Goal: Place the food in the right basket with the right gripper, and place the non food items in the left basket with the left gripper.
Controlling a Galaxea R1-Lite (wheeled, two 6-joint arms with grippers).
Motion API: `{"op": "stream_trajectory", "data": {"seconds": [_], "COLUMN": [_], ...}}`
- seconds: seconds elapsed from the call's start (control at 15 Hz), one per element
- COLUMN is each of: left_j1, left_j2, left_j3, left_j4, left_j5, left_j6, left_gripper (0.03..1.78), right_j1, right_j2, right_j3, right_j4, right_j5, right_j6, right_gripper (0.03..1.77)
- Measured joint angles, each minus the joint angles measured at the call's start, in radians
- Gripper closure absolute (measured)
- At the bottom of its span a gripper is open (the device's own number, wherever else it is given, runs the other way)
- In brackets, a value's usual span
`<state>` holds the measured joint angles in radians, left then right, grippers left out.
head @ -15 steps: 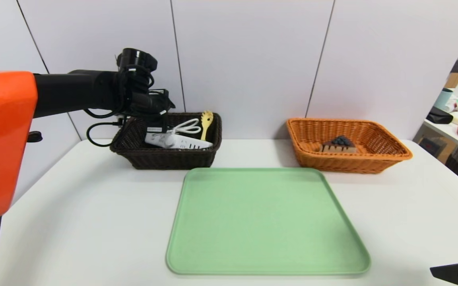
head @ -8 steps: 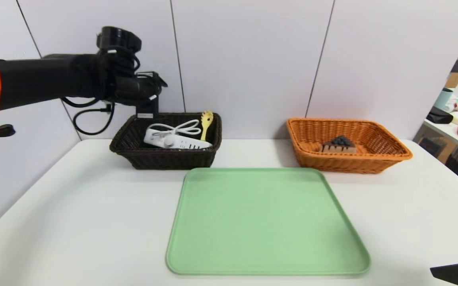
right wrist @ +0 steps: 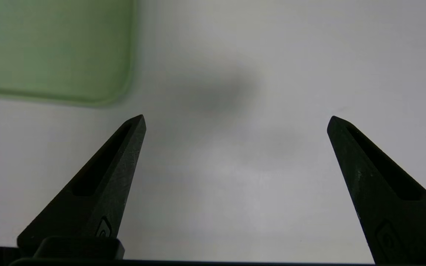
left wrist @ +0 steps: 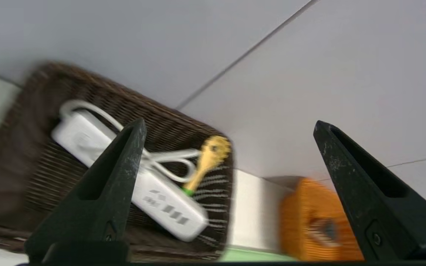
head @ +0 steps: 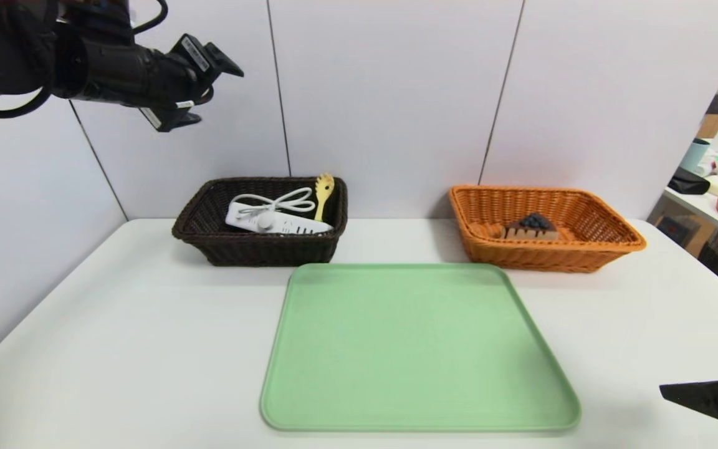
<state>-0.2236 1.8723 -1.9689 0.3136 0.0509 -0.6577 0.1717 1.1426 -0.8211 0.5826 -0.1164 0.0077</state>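
White wall panels back a white tabletop [head: 116, 324] that fills most of the head view. At its near middle lies a bare green tray [head: 418, 349] with nothing on it. Beyond the tray's far corners stand the two baskets, well apart. The left basket [head: 209, 240], dark brown, holds both non-food items: the white power strip [head: 275, 223] with its looped cord lies across the bottom, and the yellow pasta spoon [head: 322, 194] leans against the basket's right wall beside it. The right basket [head: 608, 240], orange, holds the slice of toy cake [head: 530, 228] on its floor.

The left gripper [head: 200, 87] hangs high above and to the left of the dark basket, its jaws spread wide with nothing between them, as the left wrist view also shows. The right gripper [right wrist: 235, 122] sits low at the near right edge of the tabletop, just right of the tray's corner, jaws equally wide and empty.

Judging by how things lie, the sorting looks complete: no item is left on the tray or the tabletop, and each basket has its proper contents. What seems left is only for the arms to go back to rest.
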Motion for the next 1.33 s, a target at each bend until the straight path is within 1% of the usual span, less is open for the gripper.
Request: {"op": "stream_trajectory", "data": {"seconds": [0.07,0.2,0.27,0.33,0.4,0.53,0.6,0.67,0.87,1.0,1.13,1.33], "left_j1": [0.003,0.013,0.013,0.009,0.003,0.0,-0.001,-0.004,-0.011,-0.011,-0.015,-0.007], "left_j2": [-0.005,-0.011,-0.013,-0.015,-0.019,-0.035,-0.048,-0.066,-0.158,-0.251,-0.362,-0.529], "left_j3": [0.001,0.005,0.007,0.011,0.026,0.078,0.127,0.182,0.369,0.504,0.631,0.776], "left_j4": [0.001,-0.001,0.0,0.001,0.001,0.0,-0.003,-0.005,-0.05,-0.096,-0.142,-0.164], "left_j5": [0.021,0.059,0.079,0.087,0.087,0.085,0.085,0.085,0.095,0.124,0.148,0.175], "left_j6": [0.126,0.37,0.47,0.547,0.599,0.631,0.635,0.636,0.63,0.626,0.625,0.625], "left_gripper": [0.19,0.17,0.17,0.16,0.15,0.14,0.14,0.14,0.13,0.12,0.12,0.12], "right_j1": [0.0,0.0,0.0,0.0,0.0,0.0,0.0,0.0,-0.001,-0.007,-0.035,-0.072], "right_j2": [-0.002,-0.004,-0.004,-0.004,-0.003,-0.002,-0.002,-0.003,-0.009,-0.023,-0.041,-0.087], "right_j3": [0.008,0.014,0.015,0.017,0.021,0.04,0.049,0.053,0.051,0.05,0.059,0.074], "right_j4": [-0.051,-0.103,-0.13,-0.176,-0.229,-0.35,-0.395,-0.411,-0.413,-0.409,-0.407,-0.392], "right_j5": [-0.003,-0.028,-0.032,-0.034,-0.033,-0.034,-0.034,-0.034,-0.037,-0.039,-0.04,-0.042], "right_j6": [-0.008,-0.021,-0.024,-0.025,-0.029,-0.053,-0.065,-0.067,-0.07,-0.071,-0.082,-0.098], "right_gripper": [0.1,0.1,0.1,0.1,0.1,0.1,0.1,0.1,0.1,0.1,0.1,0.1]}}
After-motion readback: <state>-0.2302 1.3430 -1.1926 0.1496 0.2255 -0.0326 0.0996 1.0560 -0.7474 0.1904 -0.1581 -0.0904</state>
